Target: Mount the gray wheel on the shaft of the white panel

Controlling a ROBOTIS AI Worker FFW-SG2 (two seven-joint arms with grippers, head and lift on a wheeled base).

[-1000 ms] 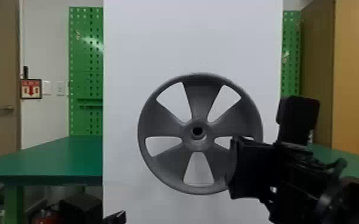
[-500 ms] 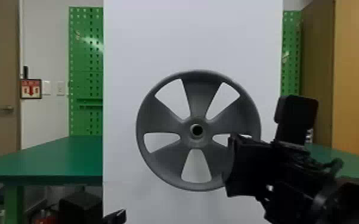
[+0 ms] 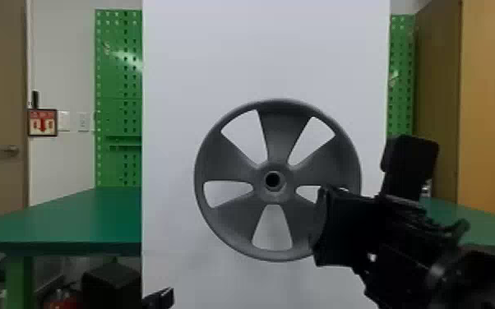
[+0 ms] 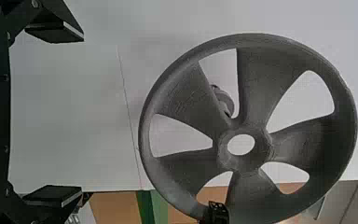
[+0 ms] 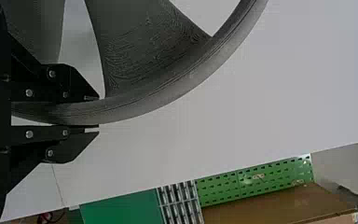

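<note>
The right hand (image 3: 320, 230) is clamped on the gray wheel's (image 3: 238, 160) rim, holding it upright before the white panel (image 3: 172, 164); low down, the left hand (image 3: 163, 297) has its fingers apart. Between two spokes, the left wrist view reveals the shaft (image 4: 225, 101). Behind the panel are a green table (image 3: 74, 217), green pegboard (image 3: 113, 88) and a door (image 3: 6, 115).

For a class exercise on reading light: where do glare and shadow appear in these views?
Head view: glare streaks the green pegboard; faint shadow marks the white panel below the gray wheel; the right gripper looks nearly black. Left wrist view: soft shading on the panel.
</note>
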